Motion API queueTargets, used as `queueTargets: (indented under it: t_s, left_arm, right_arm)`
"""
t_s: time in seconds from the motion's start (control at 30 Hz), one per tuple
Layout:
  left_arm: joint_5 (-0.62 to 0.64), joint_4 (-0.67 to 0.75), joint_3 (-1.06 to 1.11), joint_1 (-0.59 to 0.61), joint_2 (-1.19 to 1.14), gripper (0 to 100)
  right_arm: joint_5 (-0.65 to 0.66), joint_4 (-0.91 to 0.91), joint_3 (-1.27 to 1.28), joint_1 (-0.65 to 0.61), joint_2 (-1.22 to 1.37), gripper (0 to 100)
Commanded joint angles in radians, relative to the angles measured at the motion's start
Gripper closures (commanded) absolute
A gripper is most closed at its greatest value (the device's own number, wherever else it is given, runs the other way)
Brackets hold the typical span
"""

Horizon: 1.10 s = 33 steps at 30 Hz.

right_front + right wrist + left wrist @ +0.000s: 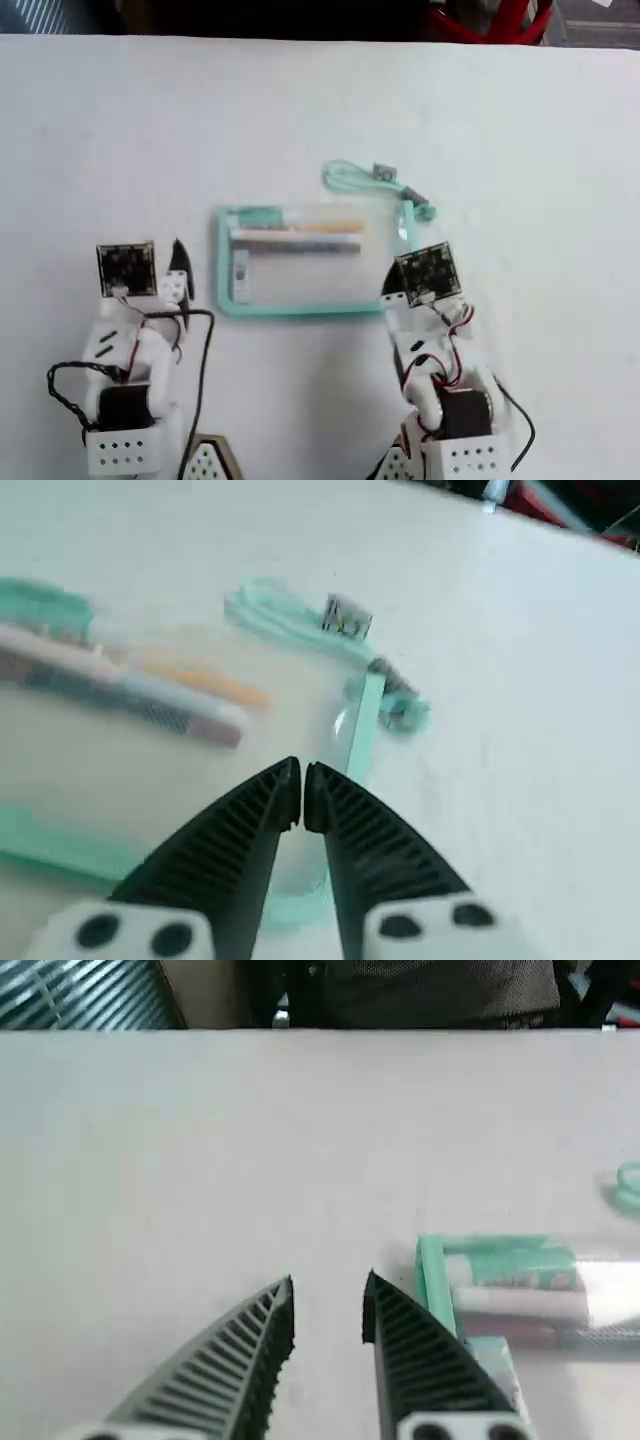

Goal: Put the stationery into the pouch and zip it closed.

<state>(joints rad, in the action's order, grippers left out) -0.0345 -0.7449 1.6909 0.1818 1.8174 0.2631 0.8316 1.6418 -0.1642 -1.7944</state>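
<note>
Stationery [295,243] in pouch [300,309]; zip state unclear. L gripper [328,1295], pouch's 9 o'clock, parted; R gripper [301,780], 4 o'clock, clenched, empty.

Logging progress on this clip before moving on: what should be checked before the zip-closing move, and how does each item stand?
1. Stationery inside the pouch: ok.
2. Pouch lying flat on the table: ok.
3. Zip already closed: cannot tell.
4. Left gripper open, beside the pouch's end: ok.
5. Right gripper on the zip pull: no; it is shut, over the pouch.
6. Cord clear of both grippers: ok.
</note>
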Motion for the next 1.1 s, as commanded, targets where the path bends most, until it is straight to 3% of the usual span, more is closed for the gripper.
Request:
queueTargets:
  t_s: [0.0, 0.13, 0.2, 0.53, 0.83, 1.07]
  left_arm:
    - [0.011, -0.147, 0.002, -0.027, 0.005, 88]
    - [0.011, -0.183, 0.002, -0.022, 0.005, 90]
    - [0.011, -0.21, 0.002, -0.021, 0.005, 97]
    - [0.011, -0.531, 0.002, -0.027, 0.005, 98]
    - [0.011, -0.539, 0.002, -0.027, 0.005, 98]
    - [0.011, -0.539, 0.002, -0.091, 0.005, 98]
  right_arm:
    - [0.005, -0.047, 0.049, -0.01, -0.008, 98.0]
    - [0.005, -0.044, 0.048, -0.01, -0.008, 98.0]
    - [0.005, -0.022, 0.048, -0.008, -0.008, 98.0]
    - [0.011, 0.338, 0.048, -0.008, -0.008, 98.0]
    - [0.005, 0.438, 0.048, 0.18, -0.008, 97.8]
    - [0.005, 0.438, 0.048, 0.163, -0.008, 98.0]
